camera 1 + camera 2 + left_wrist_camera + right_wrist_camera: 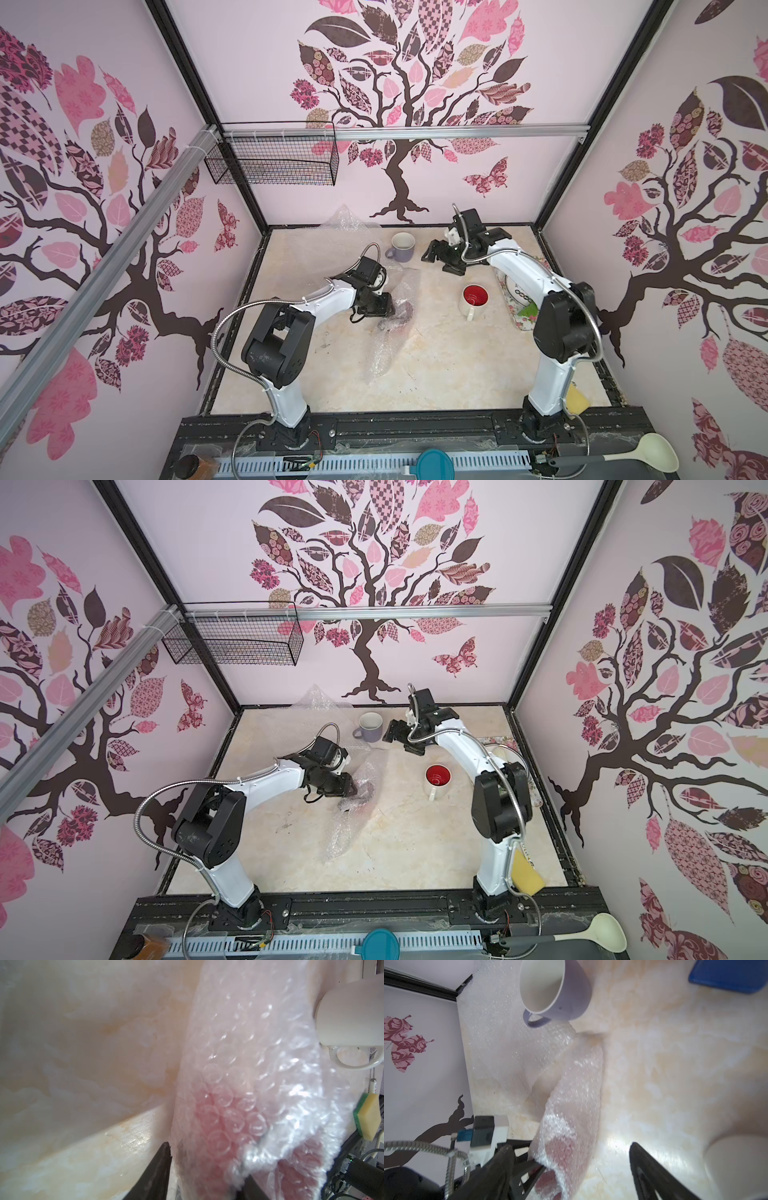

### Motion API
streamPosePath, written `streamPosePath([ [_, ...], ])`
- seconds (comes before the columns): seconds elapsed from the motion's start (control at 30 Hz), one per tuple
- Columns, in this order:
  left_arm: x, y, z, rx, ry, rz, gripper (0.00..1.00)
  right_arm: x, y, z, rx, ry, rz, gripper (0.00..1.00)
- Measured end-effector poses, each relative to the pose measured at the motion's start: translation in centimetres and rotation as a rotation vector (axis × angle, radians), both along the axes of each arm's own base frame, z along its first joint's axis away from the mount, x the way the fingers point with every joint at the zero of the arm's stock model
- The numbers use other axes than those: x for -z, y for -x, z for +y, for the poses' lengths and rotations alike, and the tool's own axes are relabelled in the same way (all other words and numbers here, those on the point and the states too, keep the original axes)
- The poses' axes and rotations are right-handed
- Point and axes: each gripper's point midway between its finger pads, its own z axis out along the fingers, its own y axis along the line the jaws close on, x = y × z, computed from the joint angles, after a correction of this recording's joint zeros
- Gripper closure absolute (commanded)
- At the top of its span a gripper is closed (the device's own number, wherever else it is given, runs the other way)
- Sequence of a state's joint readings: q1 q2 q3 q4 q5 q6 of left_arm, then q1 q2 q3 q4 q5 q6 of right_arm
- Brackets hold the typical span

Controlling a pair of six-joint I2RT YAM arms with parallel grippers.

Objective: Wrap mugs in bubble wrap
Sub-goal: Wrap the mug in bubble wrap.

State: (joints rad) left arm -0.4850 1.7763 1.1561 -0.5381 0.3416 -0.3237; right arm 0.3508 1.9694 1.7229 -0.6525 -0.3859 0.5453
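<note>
At centre frame, left gripper (392,310) seems clamped on the bubble wrap (384,353) around the red mug (405,312). Right gripper (438,261), upper centre, gapes empty.

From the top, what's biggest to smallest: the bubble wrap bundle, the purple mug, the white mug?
In a top view:
1. bubble wrap bundle, biggest.
2. white mug and purple mug look alike, so no ranking.

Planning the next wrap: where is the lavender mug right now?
In both top views the lavender mug stands upright near the back wall, just left of the open right hand.
</note>
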Motion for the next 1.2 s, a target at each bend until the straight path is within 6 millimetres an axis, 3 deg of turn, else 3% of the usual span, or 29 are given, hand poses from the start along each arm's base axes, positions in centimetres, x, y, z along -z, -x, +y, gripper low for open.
streamPosePath([
  [0.17,0.0,-0.1,0.0,0.007,-0.001,-0.003,0.59,5.9,-3.0,1.9,-0.042,0.001,0.074,0.26],
  [0.27,0.0,-0.1,-0.1,0.008,-0.002,-0.002,0.58,8.8,-3.1,2.3,-0.045,-0.003,0.128,0.29],
  [0.33,0.0,-0.1,-0.1,0.008,-0.001,-0.002,0.59,9.6,-3.2,2.5,-0.038,-0.007,0.141,0.31],
  [0.73,0.5,-0.5,-0.4,0.013,-0.007,0.014,0.59,12.3,-5.2,3.5,0.021,-0.059,0.136,0.50],
  [0.87,0.5,-0.5,-0.5,0.014,-0.006,0.016,0.59,12.4,-5.8,4.2,0.033,-0.091,0.122,0.67],
  [1.0,0.6,-0.4,-0.5,0.015,-0.007,0.018,0.59,13.1,-5.8,4.7,0.043,-0.120,0.122,0.99],
  [1.2,0.5,-0.5,-0.5,0.014,-0.009,0.017,0.59,13.4,-4.9,4.7,0.053,-0.179,0.093,1.00],
])
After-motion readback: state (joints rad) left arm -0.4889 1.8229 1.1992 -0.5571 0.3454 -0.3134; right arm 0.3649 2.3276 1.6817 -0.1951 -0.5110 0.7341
